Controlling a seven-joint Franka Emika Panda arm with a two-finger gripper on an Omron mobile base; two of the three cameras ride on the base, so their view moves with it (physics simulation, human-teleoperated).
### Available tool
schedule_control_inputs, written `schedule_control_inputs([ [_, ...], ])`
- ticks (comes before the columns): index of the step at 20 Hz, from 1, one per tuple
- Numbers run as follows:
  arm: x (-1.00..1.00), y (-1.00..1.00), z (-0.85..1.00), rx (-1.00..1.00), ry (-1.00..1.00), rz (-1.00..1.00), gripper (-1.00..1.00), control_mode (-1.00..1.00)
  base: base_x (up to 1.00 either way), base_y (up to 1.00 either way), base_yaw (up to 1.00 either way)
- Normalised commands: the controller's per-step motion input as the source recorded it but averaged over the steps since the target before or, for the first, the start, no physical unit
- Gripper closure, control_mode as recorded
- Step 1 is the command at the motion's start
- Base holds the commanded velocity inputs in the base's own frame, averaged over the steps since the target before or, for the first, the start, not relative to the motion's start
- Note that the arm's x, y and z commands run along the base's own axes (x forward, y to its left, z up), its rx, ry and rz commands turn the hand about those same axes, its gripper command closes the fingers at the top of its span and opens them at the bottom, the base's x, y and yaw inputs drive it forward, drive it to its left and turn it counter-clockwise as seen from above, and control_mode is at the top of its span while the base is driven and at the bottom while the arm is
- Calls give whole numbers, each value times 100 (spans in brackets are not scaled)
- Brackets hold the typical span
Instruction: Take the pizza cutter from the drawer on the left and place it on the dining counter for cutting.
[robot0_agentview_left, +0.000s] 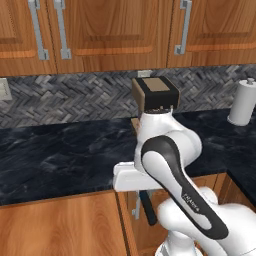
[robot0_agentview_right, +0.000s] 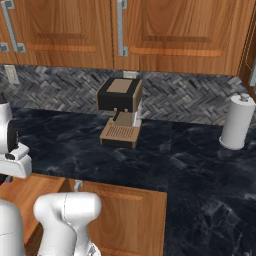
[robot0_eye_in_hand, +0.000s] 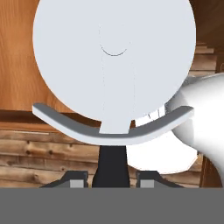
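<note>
Hand view: pizza cutter (robot0_eye_in_hand: 114, 70) held close before the lens, big pale wheel up, grey curved guard below it, black handle (robot0_eye_in_hand: 109, 164) running down between the two fingertips (robot0_eye_in_hand: 79, 180). Gripper (robot0_eye_in_hand: 111, 181) narrowed onto that handle, jaws near closed with only the handle's width between them. Wood planks and a brown wood face behind; hard to tell whether drawer floor or cabinet front.

Left base view: arm (robot0_agentview_left: 175, 170) folded low in front of the counter (robot0_agentview_left: 60, 155), hand level with the counter edge, dark handle (robot0_agentview_left: 148, 207) just visible under the wrist beside a short silver bar (robot0_agentview_left: 135, 210). Drawer itself not clearly made out. Cutter below the counter level, not yet over the slab.

Counter bare across its left span; coffee machine (robot0_agentview_right: 119, 112) at the back wall, paper towel roll (robot0_agentview_right: 237, 122) far right.

Judgement: carry step, lift out and up. Best done by raising straight until the wheel clears the counter lip, then swinging over the open black patch left of the machine. Keep the grip firm; top-heavy wheel may pivot. Set down flat, release only once resting.
</note>
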Motion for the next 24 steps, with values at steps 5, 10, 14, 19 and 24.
schedule_control_inputs([
  [5, 0, -79, 17, 0, -1, 0, 100, -100, 0, 0, 0],
  [10, 0, -79, 6, 0, 0, 0, 100, -100, 0, 0, 0],
  [14, 0, -88, 0, 0, -2, 0, 100, -100, 0, 0, 0],
  [19, 0, -73, 0, 0, 0, 0, 100, -100, 0, 0, 0],
  [24, 11, -53, 2, 0, 0, 0, 100, -100, 0, 0, 0],
])
